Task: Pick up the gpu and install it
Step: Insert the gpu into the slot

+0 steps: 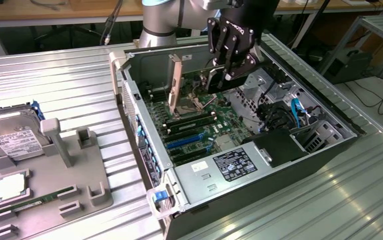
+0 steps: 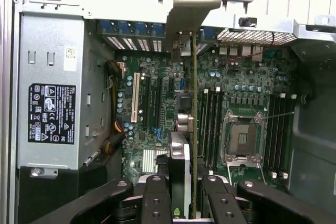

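Aluminium ribs formed the table (image 1: 65,75) in the exterior view, and on it an open case (image 1: 325,165) lay on its side with the motherboard (image 1: 201,125) facing up. The gpu (image 1: 175,85) stood on edge inside the case, tan-brown back toward the exterior view's left, near the rear wall and over the board. The black gripper (image 1: 219,82) hung from the arm just beside it, on the exterior view's right, near the level of the case's open top. A labelled power supply (image 1: 235,165) filled the near end. Well apart, on the exterior view's left, a grey holder (image 1: 71,170) carried a hard drive (image 1: 11,140) and a green memory stick (image 1: 38,202).

From the wrist view, the gpu (image 2: 181,182) appeared edge-on, a thin line running from between the fingers (image 2: 155,198) up to its pale metal bracket (image 2: 186,3) at the rear wall. The gripper (image 2: 186,205) was clamped on the card, one finger against each face. Below it lay the motherboard (image 2: 157,114), with a white slot (image 2: 135,98) to one side and the CPU socket (image 2: 241,140) to the other. I could not tell whether the card's lower edge sat in a slot.
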### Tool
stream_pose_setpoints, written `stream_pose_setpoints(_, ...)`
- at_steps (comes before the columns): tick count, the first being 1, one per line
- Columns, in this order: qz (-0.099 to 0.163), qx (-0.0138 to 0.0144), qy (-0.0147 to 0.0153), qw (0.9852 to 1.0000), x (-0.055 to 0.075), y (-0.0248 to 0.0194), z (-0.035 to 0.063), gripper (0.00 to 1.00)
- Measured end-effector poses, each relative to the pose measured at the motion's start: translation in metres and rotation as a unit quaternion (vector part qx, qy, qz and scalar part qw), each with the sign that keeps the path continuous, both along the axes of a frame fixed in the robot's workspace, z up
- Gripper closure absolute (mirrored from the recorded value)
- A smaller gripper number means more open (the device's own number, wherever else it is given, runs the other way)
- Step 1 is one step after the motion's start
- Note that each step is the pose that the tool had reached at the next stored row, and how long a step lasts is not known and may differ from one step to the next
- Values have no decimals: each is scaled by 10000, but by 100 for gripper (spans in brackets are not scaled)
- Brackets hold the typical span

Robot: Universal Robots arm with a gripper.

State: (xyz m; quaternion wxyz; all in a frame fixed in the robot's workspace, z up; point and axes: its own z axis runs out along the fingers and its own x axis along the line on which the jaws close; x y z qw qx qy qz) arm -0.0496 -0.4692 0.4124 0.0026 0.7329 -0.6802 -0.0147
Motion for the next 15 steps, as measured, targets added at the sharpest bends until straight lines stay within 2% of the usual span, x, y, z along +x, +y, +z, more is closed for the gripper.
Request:
stream_pose_setpoints(9, 169, -1, 1, 9999, 0, 19, -67, 72)
stream_pose_setpoints(11, 219, -1, 0, 9998, 1, 35, -82, 72)
stream_pose_setpoints(15, 294, 0, 0, 9996, 1, 35, -132, 72)
